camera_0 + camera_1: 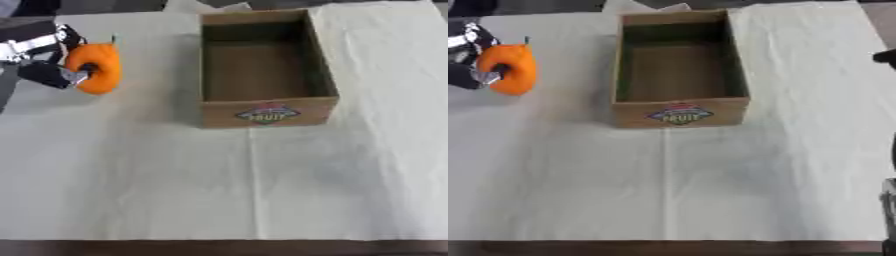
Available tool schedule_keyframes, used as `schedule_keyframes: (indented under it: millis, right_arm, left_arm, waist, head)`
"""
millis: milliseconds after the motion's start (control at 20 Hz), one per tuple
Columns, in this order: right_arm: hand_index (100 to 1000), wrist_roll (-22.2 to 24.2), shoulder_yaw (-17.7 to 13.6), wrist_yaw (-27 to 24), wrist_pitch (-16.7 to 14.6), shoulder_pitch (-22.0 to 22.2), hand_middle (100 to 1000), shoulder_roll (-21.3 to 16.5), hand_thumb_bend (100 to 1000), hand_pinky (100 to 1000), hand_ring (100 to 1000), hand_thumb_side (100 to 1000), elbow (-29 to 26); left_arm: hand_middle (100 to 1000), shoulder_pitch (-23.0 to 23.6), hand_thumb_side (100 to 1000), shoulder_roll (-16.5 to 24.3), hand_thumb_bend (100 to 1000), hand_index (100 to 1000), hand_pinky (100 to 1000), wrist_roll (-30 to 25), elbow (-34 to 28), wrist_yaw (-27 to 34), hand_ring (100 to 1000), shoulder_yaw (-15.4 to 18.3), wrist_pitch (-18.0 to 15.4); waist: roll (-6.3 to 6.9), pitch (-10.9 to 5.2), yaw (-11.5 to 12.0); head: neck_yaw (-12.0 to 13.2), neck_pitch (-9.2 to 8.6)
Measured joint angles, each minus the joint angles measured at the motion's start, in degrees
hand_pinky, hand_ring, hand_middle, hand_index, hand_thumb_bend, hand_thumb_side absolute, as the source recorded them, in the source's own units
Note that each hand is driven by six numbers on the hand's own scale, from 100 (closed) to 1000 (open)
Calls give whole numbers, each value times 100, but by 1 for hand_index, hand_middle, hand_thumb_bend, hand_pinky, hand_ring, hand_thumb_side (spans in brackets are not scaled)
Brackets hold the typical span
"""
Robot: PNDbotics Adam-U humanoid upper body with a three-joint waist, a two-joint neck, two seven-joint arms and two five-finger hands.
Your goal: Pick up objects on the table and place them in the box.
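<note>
White cloth covers the table [262, 200]. Left hand [48, 62] (fingers curled around it) holds 1 orange fruit [96, 67] off the surface; the empty box [262, 112] lies to its right, near.

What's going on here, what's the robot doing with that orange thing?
The robot's left hand has its fingers curled round an orange fruit-like object at the left of the cloth-covered table. The cardboard box to its right looks empty, so nothing has gone in yet. The right hand is barely visible at the right edge.
</note>
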Motion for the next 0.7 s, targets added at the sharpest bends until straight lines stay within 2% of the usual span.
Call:
schedule_keyframes:
  millis: [350, 550, 700]
  right_arm:
    - [830, -8, 0, -21, -17, -10, 594, 0, 100, 921, 987, 942, 0]
    - [830, 3, 3, -45, -27, -66, 595, 4, 100, 921, 986, 942, 0]
    - [829, 17, 13, -106, -34, -152, 597, 32, 100, 920, 984, 941, 0]
  left_arm:
    - [331, -433, 384, -91, 100, 559, 119, 571, -691, 41, 418, 144, 158]
    - [336, -760, 403, -426, 100, 557, 122, 905, -1083, 41, 421, 218, 300]
    - [350, -956, 416, -694, 100, 562, 142, 1158, -1339, 31, 433, 227, 369]
  waist:
    - [-2, 4, -79]
    - [-2, 19, -149]
    - [-22, 28, -288]
  head:
    - [59, -124]
    - [162, -178]
    - [286, -243]
